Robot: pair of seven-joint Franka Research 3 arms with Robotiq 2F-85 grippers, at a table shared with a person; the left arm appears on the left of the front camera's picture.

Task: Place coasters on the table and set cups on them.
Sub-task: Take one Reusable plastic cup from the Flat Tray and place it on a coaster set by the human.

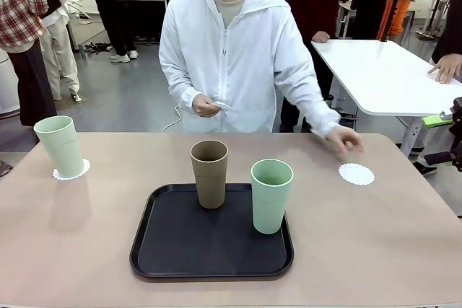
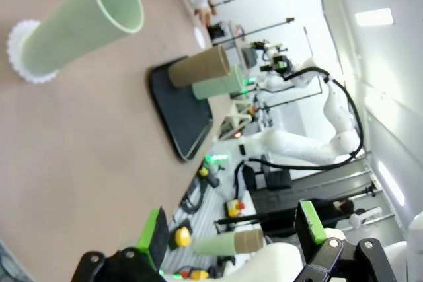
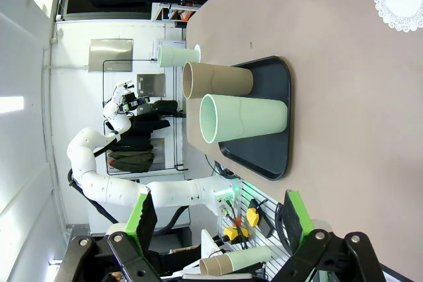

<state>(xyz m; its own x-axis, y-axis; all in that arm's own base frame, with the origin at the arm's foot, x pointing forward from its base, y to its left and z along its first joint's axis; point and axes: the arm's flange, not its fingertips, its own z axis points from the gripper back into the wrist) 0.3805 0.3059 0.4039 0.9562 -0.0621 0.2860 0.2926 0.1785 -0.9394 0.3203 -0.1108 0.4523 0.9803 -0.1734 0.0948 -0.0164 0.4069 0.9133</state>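
Coasters set the order here: the left coaster (image 1: 71, 171) already lies under the left mint cup (image 1: 61, 147) near the counter's (image 1: 404, 243) far left corner. The right coaster (image 1: 356, 174) lies bare toward the far right, well apart from any cup. The person's outstretched hand (image 1: 345, 139) hovers, blurred, just behind that disc. The person's other hand (image 1: 208, 106) holds a small white thing at chest height that may be the third coaster, though it is too small for us to be sure. The brown cup (image 1: 209, 173) and the second mint cup (image 1: 271, 195) stand upright on the black tray (image 1: 180, 243). The brown one is at the tray's far edge and the mint one close to its right rim, near each other but not touching; we judge they wait there until discs are down. Both sets of fingers are spread wide and grasp nothing. The left gripper (image 2: 231, 222) looks across the counter from its left end, the right gripper (image 3: 218, 206) from its right. Bare counter lies open on either side of the tray, so we see a free path from tray to right coaster. The tray's raised rim is the one edge a cup must clear, and that coaster leaves only modest margin before the far edge.
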